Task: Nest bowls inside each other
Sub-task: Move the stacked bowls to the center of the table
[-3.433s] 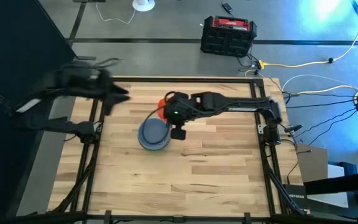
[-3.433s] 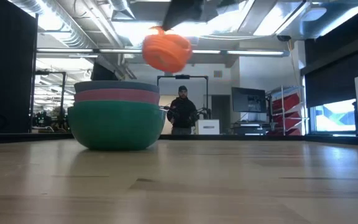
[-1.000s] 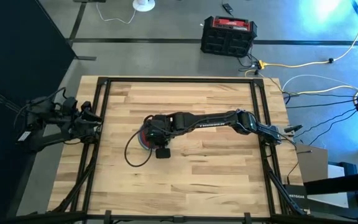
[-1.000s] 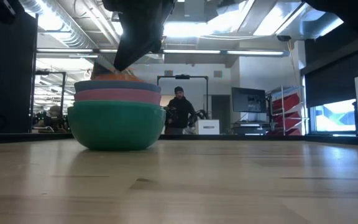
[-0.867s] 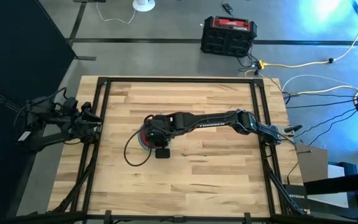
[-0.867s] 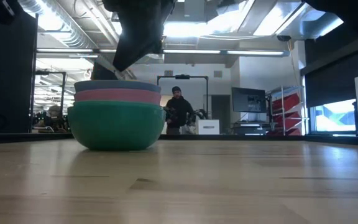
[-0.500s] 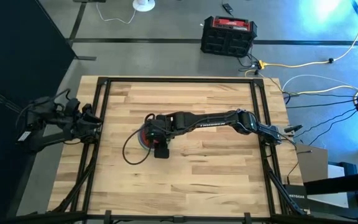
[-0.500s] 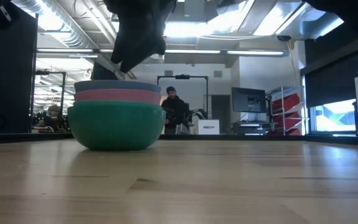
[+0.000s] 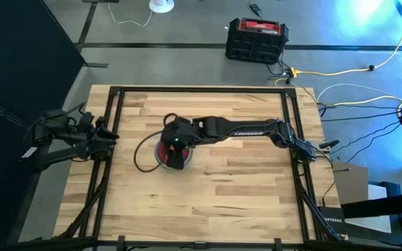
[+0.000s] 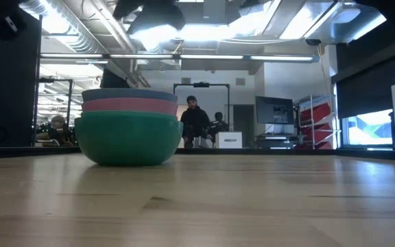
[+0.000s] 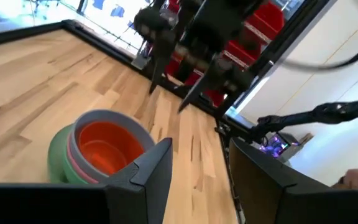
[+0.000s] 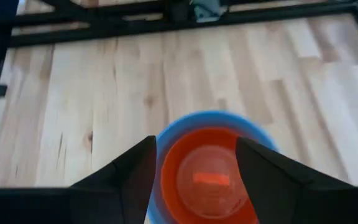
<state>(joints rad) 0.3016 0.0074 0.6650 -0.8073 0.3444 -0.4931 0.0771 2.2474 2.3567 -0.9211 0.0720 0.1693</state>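
Currently the wooden table (image 9: 243, 181) holds one stack of bowls (image 10: 127, 130) left of centre: green outermost, then pink, light blue, orange-red innermost (image 12: 207, 174). The right gripper (image 12: 194, 177) hovers directly above it, fingers partly open, holding nothing. The left gripper (image 11: 194, 180) waits at the table's left edge, fingers parted, empty. Lifting off-centre might clip the rim and shift the stack. A person (image 10: 196, 122) stands far behind.

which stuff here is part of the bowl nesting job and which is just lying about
Part of the job:
- orange-red round plastic bowl, innermost in the stack
- light blue plastic bowl around it
- pink plastic bowl below that
- green plastic bowl at the bottom
- right end effector, open above the stack

Just lying about:
- red and black case on the floor
- yellow cable
- person in the room behind
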